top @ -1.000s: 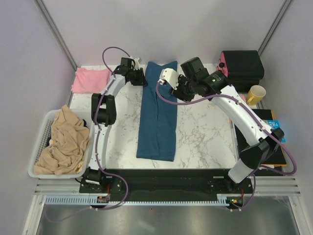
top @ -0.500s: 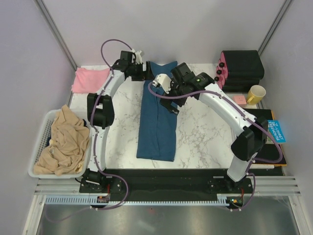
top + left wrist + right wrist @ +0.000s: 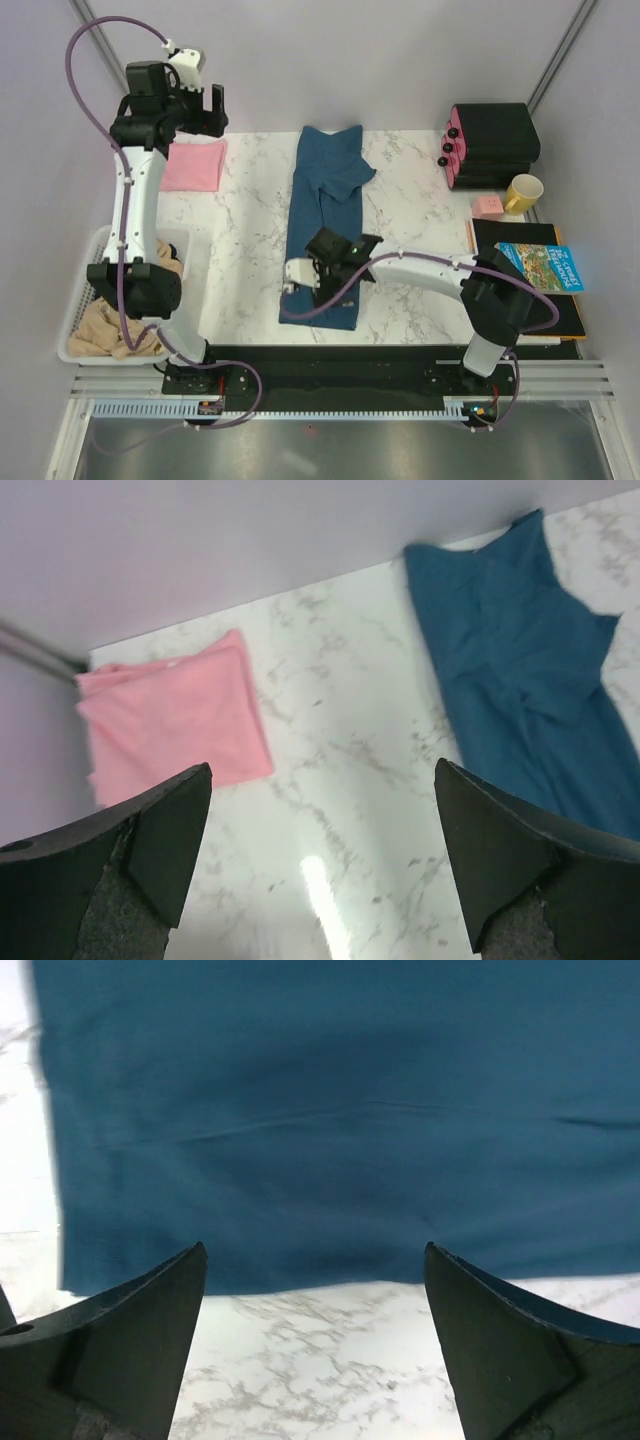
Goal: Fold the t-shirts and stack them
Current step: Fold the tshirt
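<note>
The dark teal-blue t-shirt (image 3: 322, 235) lies as a long narrow strip down the middle of the table, with one sleeve sticking out to the right near the collar. The pale pink t-shirt (image 3: 194, 165) lies folded at the far left. My left gripper (image 3: 207, 104) is open and empty, raised high above the pink shirt. Its wrist view shows the pink shirt (image 3: 170, 722) and the teal shirt's collar end (image 3: 530, 670) below the open left gripper (image 3: 320, 865). My right gripper (image 3: 322, 282) is open and empty, low over the teal shirt's near end. The right wrist view shows the right gripper (image 3: 315, 1345) at the teal shirt's long side edge.
A white basket (image 3: 76, 300) holding a beige cloth (image 3: 130, 290) stands at the left edge. At the right are a black box (image 3: 495, 135), a yellow mug (image 3: 523, 192), a small pink block (image 3: 487, 206) and a blue printed book (image 3: 545, 266) on a black mat.
My left arm has lifted from the teal shirt's collar and swung left over the pink shirt. My right arm has moved from the collar end down to the near end. A sleeve now sticks out.
</note>
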Robot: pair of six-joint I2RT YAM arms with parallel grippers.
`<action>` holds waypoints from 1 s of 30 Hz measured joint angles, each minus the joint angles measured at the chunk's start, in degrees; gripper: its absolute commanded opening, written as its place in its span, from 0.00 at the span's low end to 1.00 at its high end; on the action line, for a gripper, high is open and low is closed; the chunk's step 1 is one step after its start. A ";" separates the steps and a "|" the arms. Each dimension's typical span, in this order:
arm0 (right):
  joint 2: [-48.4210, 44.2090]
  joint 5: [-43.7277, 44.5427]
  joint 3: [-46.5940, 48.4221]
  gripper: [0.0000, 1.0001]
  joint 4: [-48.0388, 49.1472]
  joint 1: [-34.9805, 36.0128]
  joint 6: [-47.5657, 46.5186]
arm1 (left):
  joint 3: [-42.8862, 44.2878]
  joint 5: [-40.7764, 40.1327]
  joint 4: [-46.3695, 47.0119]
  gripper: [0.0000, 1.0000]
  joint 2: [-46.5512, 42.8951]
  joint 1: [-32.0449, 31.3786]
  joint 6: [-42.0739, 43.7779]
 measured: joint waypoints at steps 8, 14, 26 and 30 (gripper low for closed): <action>-4.02 9.84 -16.70 0.95 10.36 13.97 -2.58 | -10.97 -7.72 -5.38 1.00 -12.61 0.04 8.22; -4.59 13.29 -16.35 0.95 14.53 17.18 -0.70 | -13.38 -8.87 -6.99 1.00 -13.03 -0.02 9.88; -1.97 13.42 -13.40 0.93 18.84 18.93 3.06 | -13.25 -9.64 -7.45 1.00 -12.52 -0.02 9.92; -0.42 13.40 -13.40 0.93 19.96 18.95 4.63 | -11.93 -10.29 -7.56 1.00 -10.73 -0.02 10.29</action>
